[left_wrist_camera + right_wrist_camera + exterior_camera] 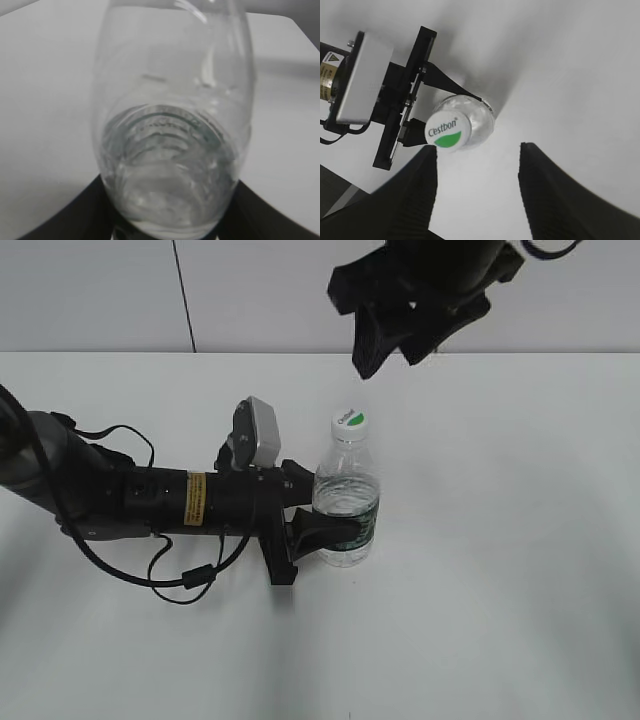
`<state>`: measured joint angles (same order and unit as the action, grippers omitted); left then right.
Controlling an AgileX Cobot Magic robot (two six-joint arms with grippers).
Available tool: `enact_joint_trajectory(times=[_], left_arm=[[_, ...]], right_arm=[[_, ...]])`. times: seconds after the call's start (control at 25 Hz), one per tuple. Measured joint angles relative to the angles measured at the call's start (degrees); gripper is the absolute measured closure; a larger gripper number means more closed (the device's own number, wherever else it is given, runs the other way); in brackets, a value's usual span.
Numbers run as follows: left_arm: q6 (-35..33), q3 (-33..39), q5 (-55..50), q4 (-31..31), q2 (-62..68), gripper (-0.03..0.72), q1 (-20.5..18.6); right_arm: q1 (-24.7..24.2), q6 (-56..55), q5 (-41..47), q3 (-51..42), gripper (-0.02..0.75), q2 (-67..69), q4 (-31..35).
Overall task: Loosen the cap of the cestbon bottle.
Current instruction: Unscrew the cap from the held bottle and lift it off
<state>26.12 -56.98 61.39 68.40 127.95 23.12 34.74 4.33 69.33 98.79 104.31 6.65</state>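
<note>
Bright even light, soft shadows, left-wrist view blurred.

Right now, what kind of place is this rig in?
Probably a lab or test bench, not a home: a bare white table, a plain pale wall behind it, and a lone cestbon bottle held upright by the left gripper while the right gripper hangs open above.

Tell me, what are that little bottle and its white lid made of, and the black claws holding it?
The cestbon bottle looks like thin clear plastic: you see through it and its walls glint. The cap seems opaque white plastic, smooth, with a printed green mark. The left gripper clamped on the bottle looks matte black, plastic or coated metal; I cannot tell which.
</note>
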Motion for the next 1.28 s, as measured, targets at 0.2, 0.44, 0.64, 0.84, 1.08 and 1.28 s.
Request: enact_joint_trajectory(times=[0.2, 0.44, 0.64, 0.84, 1.08, 1.28], left_arm=[[0.0, -0.1, -0.1, 0.2, 0.0, 0.344, 0.0], [0.0, -0.1, -0.1, 0.3, 0.0, 0.344, 0.0], [0.0, -0.1, -0.1, 0.3, 0.0, 0.345, 0.0], [0.0, -0.1, -0.1, 0.3, 0.0, 0.347, 0.0], [0.1, -0.2, -0.2, 0.3, 0.0, 0.347, 0.0], [0.1, -0.3, -0.4, 0.2, 0.0, 0.347, 0.1]], right_arm=[[0.3, -1.0, 0.1, 0.1, 0.334, 4.1, 0.9], [0.6, -1.2, 0.2, 0.1, 0.334, 5.8, 2.4], [2.0, -1.3, 0.2, 0.2, 0.334, 6.8, 2.5], [2.8, -1.8, 0.2, 0.2, 0.334, 8.2, 1.4], [3.0, -1.9, 0.2, 0.3, 0.402, 8.2, 0.1], [3.1, 0.8, 0.2, 0.3, 0.435, 8.2, 0.1]])
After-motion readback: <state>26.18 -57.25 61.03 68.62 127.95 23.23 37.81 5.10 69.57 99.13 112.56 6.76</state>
